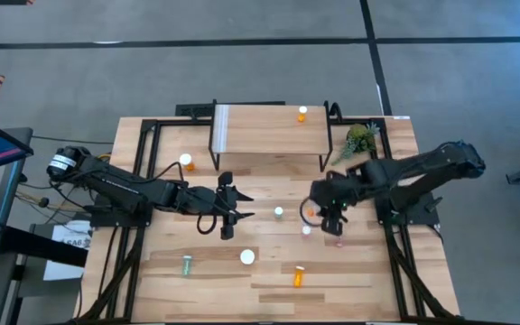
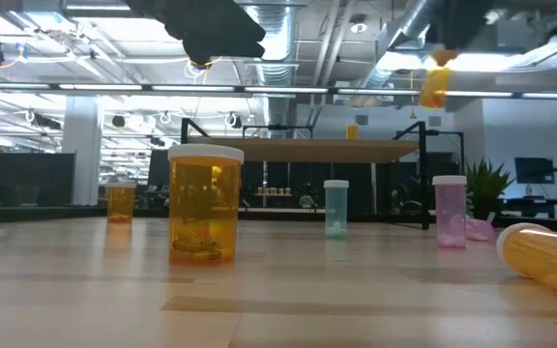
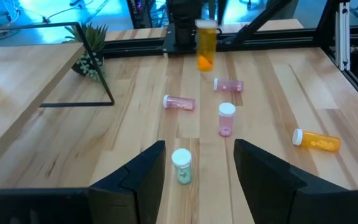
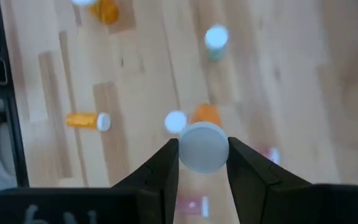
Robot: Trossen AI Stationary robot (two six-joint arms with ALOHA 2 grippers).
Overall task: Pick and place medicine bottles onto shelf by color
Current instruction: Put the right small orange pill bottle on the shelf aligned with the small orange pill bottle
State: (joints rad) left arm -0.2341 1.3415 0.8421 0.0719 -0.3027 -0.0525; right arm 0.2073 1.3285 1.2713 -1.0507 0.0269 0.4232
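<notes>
Right gripper point(image 4: 202, 163): clamping 1 orange bottle point(image 4: 202, 144) by its cap, hanging upright above the table.
Left gripper point(image 3: 197, 163): hovering, jaws parted, empty.
Shelf point(image 1: 269, 135): lying beyond the right gripper, which is nearer.

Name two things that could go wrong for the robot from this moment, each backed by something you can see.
The right gripper holds the orange bottle only by its white cap, high above the table, so it may slip or swing loose. Pink bottles lie and stand right beneath it, so lowering here could knock them over.
</notes>
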